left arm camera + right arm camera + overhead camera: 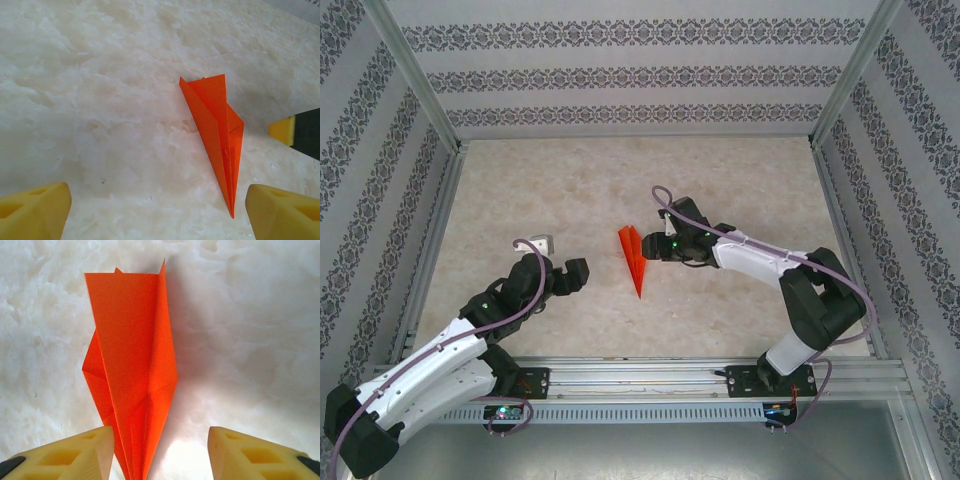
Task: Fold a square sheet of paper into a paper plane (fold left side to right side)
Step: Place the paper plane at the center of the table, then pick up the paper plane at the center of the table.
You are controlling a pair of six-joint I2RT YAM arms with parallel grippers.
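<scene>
The slim pointed dart of bright orange-red paper [635, 258] lies folded; the task seems done. The right gripper [160, 442], open, straddles it; the left gripper [157, 205] is open nearby.

Bright diffuse light casts soft shadows and slightly overexposes the pale table [260, 315].

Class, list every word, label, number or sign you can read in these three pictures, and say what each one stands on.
None: no view holds any readable text.
The bright orange-red folded paper plane is plain, with no print or mark.
The pale marbled table bears no label.
The patterned wall panels carry grey floral bands, which are ornament, not lettering.
</scene>
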